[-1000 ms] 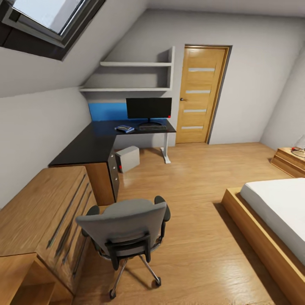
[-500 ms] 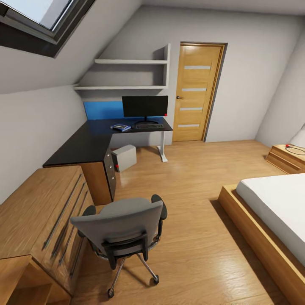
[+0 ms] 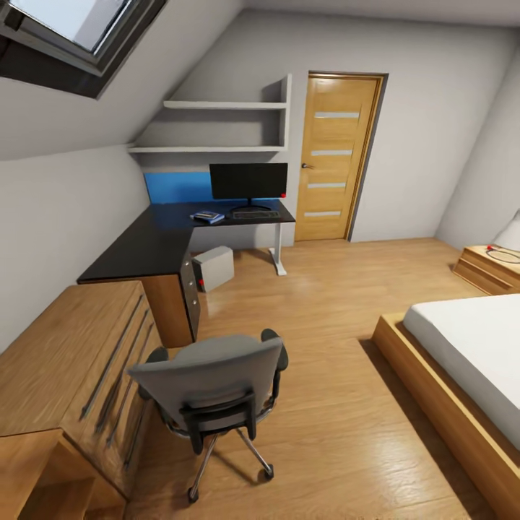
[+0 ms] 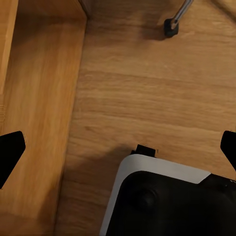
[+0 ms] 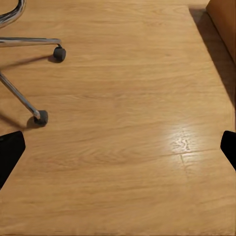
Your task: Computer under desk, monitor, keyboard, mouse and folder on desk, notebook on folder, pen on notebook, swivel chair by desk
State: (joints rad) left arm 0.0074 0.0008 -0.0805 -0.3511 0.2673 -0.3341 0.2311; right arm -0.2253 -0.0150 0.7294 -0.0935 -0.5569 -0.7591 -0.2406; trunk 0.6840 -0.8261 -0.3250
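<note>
Hanging spread wide and empty over the wooden floor [image 5: 128, 147], the left end effector [image 4: 118, 147] and right end effector [image 5: 118, 147] grip nothing, the right one near the chrome legs of the swivel chair [image 3: 213, 386] at lower centre. I judge the robot is approaching the chair to move it into place at the desk; next comes lining up behind its backrest, while the desk [image 3: 155, 242] upper left carries the monitor [image 3: 248, 181] and keyboard [image 3: 255, 214], the computer [image 3: 214, 268] beneath.

The monitor [image 3: 248, 181], keyboard [image 3: 256, 214] and a small blue stack [image 3: 208, 217] are carried by the desk [image 3: 152, 245]. The computer [image 3: 214, 268] and chair [image 3: 209, 393] are borne by the floor [image 3: 325, 303].
</note>
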